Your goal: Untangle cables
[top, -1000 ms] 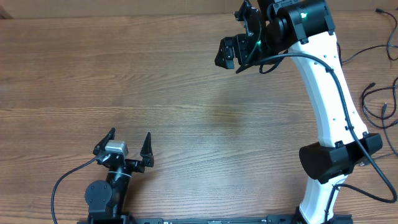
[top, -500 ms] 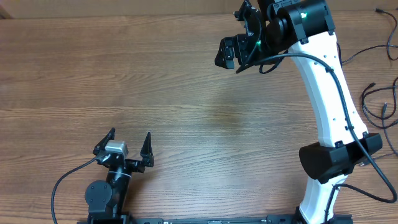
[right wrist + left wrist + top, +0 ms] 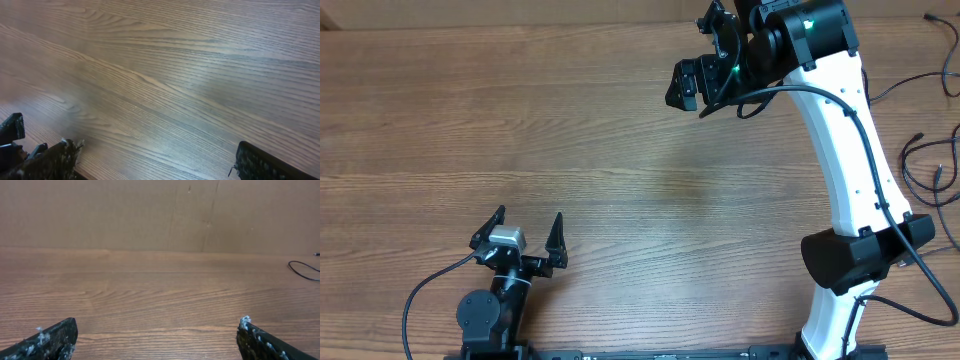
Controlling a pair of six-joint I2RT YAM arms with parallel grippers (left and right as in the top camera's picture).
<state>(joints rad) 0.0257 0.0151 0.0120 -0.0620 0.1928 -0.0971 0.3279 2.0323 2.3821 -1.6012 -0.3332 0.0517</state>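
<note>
The cables [image 3: 923, 165] are thin black cords lying in loose loops at the table's right edge, with more strands near the far right corner [image 3: 932, 19]. One thin loop of cable [image 3: 302, 271] shows at the right in the left wrist view. My left gripper [image 3: 529, 214] rests near the front left, open, with only bare wood between its fingers [image 3: 157, 325]. Raised over the far middle of the table, my right gripper [image 3: 686, 62] is open too, its fingers [image 3: 156, 147] spread above bare wood. Neither gripper touches a cable.
The right arm's white link [image 3: 850, 150] runs from its base at the front right toward the back. A thicker black arm cable [image 3: 420, 290] loops beside the right base. A brown cardboard wall [image 3: 150, 210] stands behind the wooden table [image 3: 570, 130].
</note>
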